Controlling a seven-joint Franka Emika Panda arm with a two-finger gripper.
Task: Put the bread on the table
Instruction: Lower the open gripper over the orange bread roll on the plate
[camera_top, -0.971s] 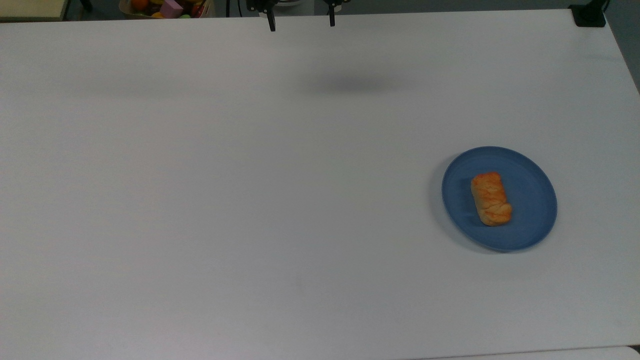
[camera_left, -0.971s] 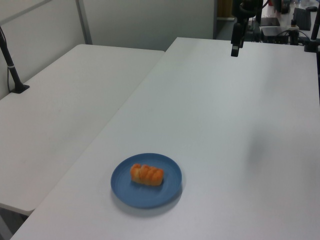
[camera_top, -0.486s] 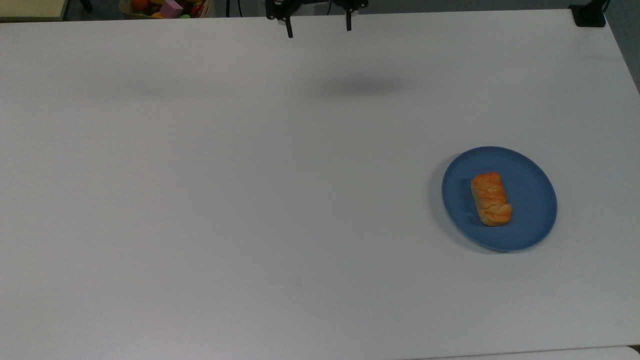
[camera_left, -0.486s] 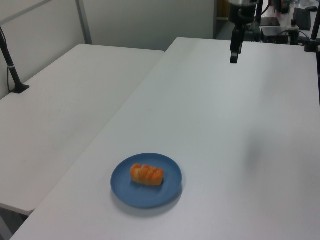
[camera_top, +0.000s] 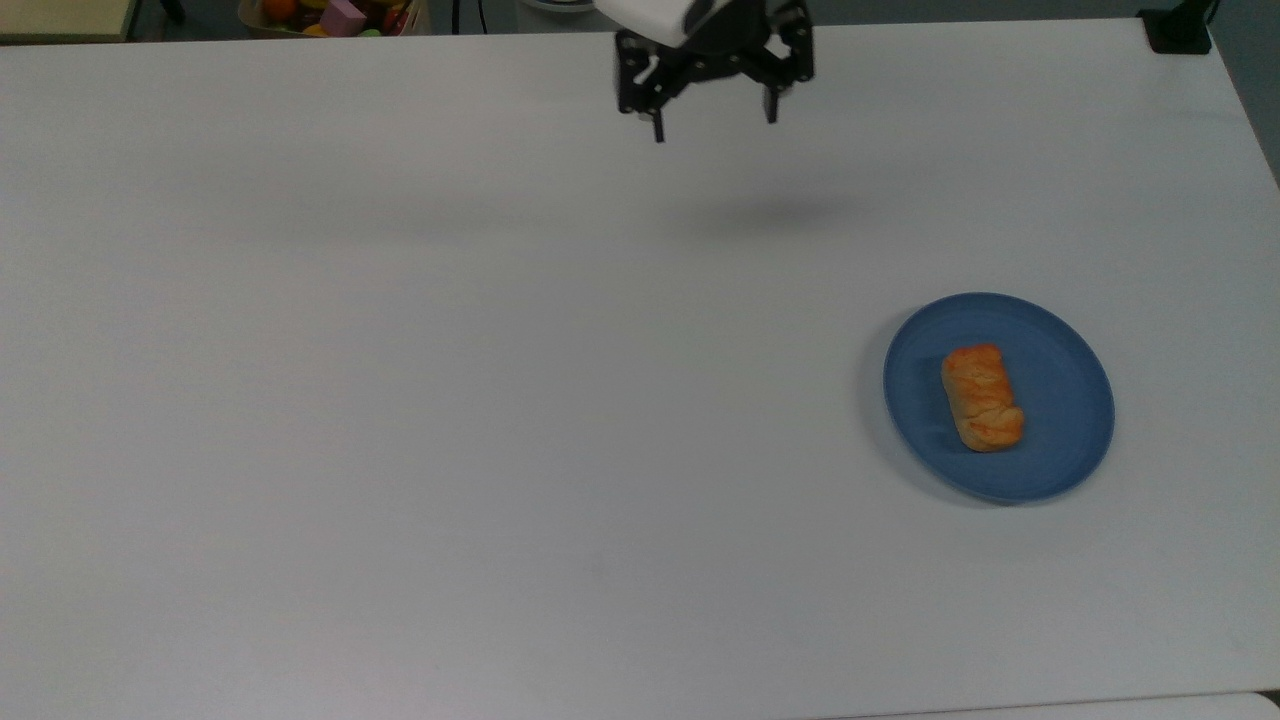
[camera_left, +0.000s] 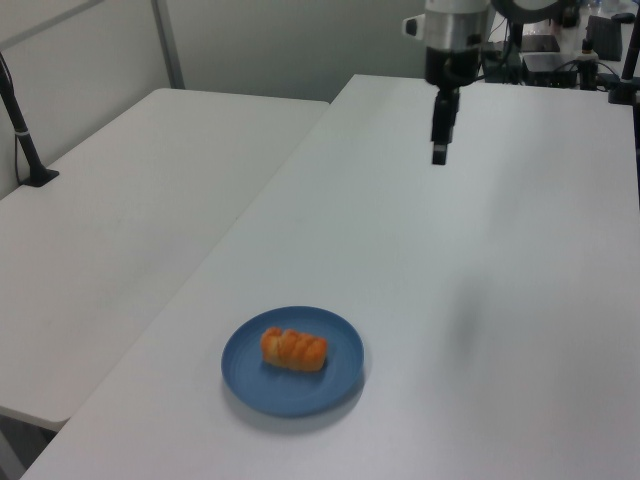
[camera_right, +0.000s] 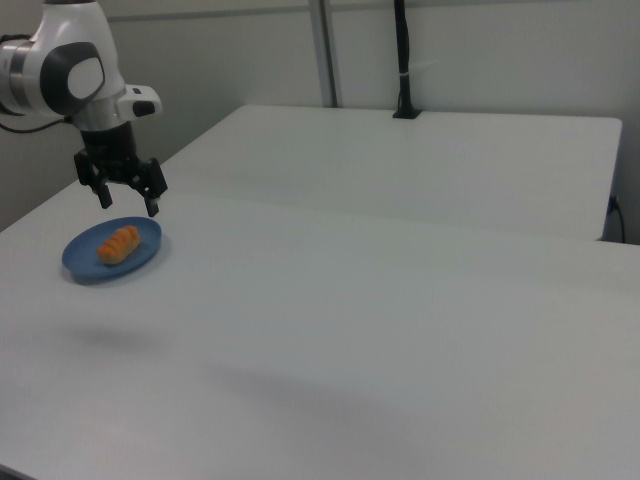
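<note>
Robot lab or test room, not a home. Evidence: a white arm (camera_right: 62, 70) works over plain white tables (camera_left: 480, 260) pushed together, a second table (camera_left: 130, 200) alongside in the left view. Black poles (camera_right: 402, 60) are clamped at table edges, with cable tied to one; another pole (camera_left: 20, 125) stands at the second table's edge in the left view. Bare grey partition walls (camera_left: 290, 45) with metal framing sit behind. Electronics and cables (camera_left: 560, 55) clutter the far end in the left view. A bin of coloured toy props (camera_top: 335, 15) sits off the table at the top view's upper left.
</note>
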